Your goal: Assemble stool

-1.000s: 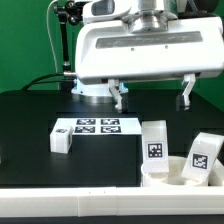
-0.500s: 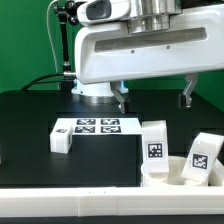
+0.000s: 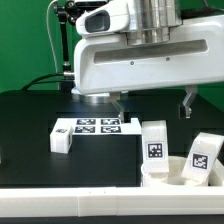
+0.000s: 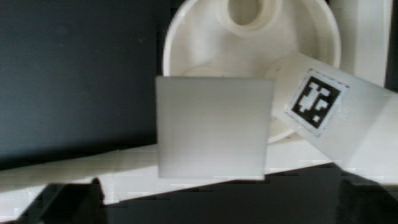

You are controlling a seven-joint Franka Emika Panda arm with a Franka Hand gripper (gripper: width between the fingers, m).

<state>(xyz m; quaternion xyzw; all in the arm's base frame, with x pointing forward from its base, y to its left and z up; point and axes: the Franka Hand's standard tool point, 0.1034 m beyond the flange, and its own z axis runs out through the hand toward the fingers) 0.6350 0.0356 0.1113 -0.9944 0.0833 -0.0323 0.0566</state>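
Observation:
The white round seat disc (image 3: pixel 160 178) lies at the front of the table on the exterior view's right. It also shows in the wrist view (image 4: pixel 214 40). One white block leg (image 3: pixel 155 140) with a tag stands upright at its rim. A second tagged leg (image 3: pixel 203 157) leans tilted on the disc further to the exterior view's right. A third white leg (image 3: pixel 62 139) lies beside the marker board (image 3: pixel 95 127). My gripper (image 3: pixel 153 103) is open and empty, above the upright leg and apart from it. In the wrist view the blank-faced leg (image 4: pixel 214 125) and the tagged leg (image 4: pixel 329 100) lie ahead of my gripper (image 4: pixel 214 212).
A white rail (image 3: pixel 70 200) runs along the table's front edge and shows in the wrist view (image 4: pixel 71 175). The arm's base and a black post stand at the back on the exterior view's left.
My gripper has come down toward the upright leg over the last second, still open. The legs and the seat disc have not moved.

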